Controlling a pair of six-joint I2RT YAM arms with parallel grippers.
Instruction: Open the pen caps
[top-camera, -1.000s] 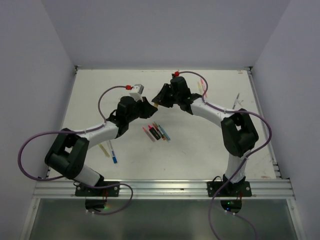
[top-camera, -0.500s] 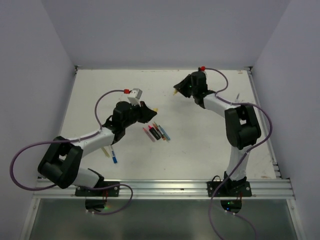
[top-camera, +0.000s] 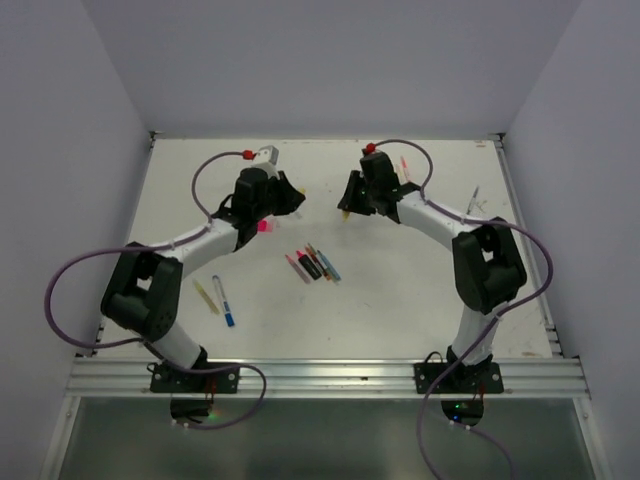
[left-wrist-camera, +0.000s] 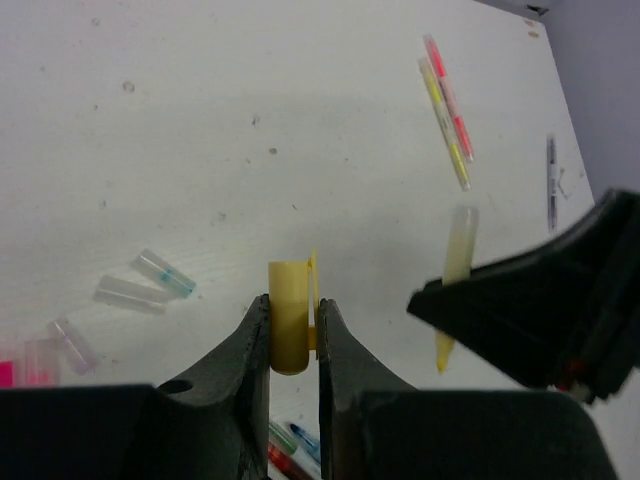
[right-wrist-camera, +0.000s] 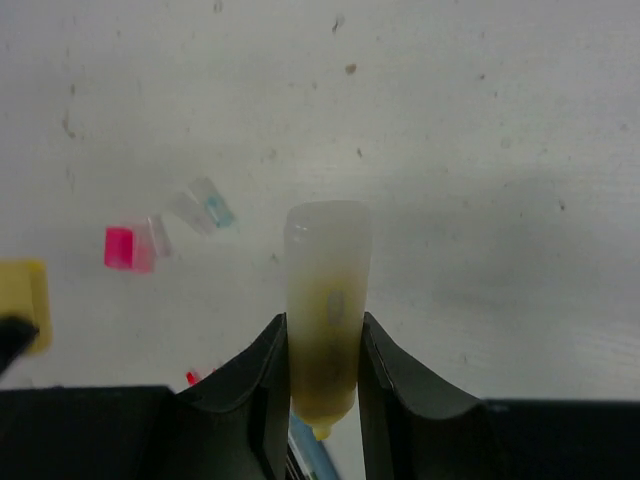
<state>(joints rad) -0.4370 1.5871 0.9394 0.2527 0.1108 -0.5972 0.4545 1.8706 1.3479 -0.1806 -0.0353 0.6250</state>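
Two grippers over the white table (top-camera: 420, 310), facing each other near its far middle, close but not touching.

Left gripper (left-wrist-camera: 293, 312) — jaws clamped on a yellow cap (left-wrist-camera: 287, 318). Cap short and stubby, flat clip along its right side, lifted above the table, fully separate from any pen body.

Right gripper (right-wrist-camera: 325, 335) — jaws clamped on an uncapped yellow highlighter (right-wrist-camera: 327, 290). Pale barrel pinched between both pads, rounded end standing out past the fingertips, yellow nib showing at the opposite end. From the left wrist view, highlighter just right of the yellow cap, with a gap between them.

Loose caps, lying on the table beneath and left of the left gripper:
- clear cap with blue end (left-wrist-camera: 166, 272)
- plain clear cap (left-wrist-camera: 128, 293), just beside the blue-ended one
- pale cap (left-wrist-camera: 72, 345), nearer the pink one
- pink cap (right-wrist-camera: 119, 247)

Pens elsewhere on the table:
- cluster of pens (top-camera: 313, 264), side by side at the near middle, in pink, red, orange and blue, between the two arms
- thin yellow pen (top-camera: 207, 296) and blue pen (top-camera: 224, 302), near the left arm's elbow, close together
- pink highlighter (left-wrist-camera: 449, 95) and second yellow highlighter (left-wrist-camera: 443, 130), touching lengthwise, far right; capped or not, cannot tell
- grey pen (left-wrist-camera: 551, 185), alone, toward the right edge
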